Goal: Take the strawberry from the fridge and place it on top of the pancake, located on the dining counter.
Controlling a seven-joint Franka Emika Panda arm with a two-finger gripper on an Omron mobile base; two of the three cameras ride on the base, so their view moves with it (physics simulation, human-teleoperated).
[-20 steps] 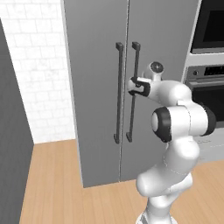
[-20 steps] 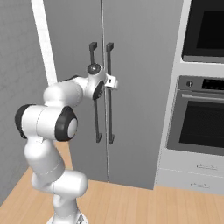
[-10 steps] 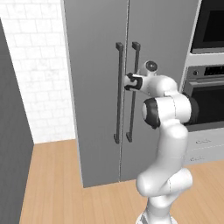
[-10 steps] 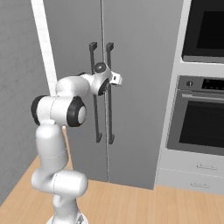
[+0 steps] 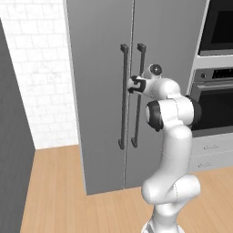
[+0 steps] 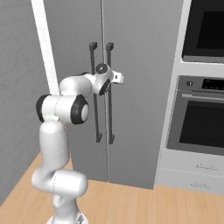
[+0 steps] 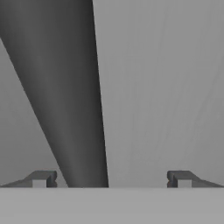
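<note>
**Gripper spread around a handle of the closed fridge**

The fridge [image 5: 100, 91] is seen with both grey doors closed, so its inside is hidden and the strawberry cannot be located. Two long dark vertical bar handles are mounted side by side at the seam between the doors: the left handle [image 5: 123, 98] and the right handle [image 5: 138, 95].

The arm is raised from the base and bent forward at the elbow, with the hand brought up to the handles at roughly their upper third. In the left base view the gripper [image 5: 132, 84] is placed at the handles, its dark tip lying between the two bars. In the right base view the hand is seen overlapping the handles just below their tops, and the fingers are hidden behind the wrist.

In the hand view the gripper [image 7: 111, 179] is shown released, its two fingertips [image 7: 41, 178] set well apart. A dark handle bar [image 7: 65, 87] is seen running between them, much closer to the left fingertip than to the right one; whether that fingertip is touching the bar cannot be told. The grey door surface [image 7: 162, 87] lies close behind it.

A built-in oven [image 6: 201, 120] is set in the wall of cabinets to the right of the fridge, and a white tiled wall [image 5: 43, 77] stands to the fridge's left. The floor [image 5: 54, 191] is of light wood.
</note>
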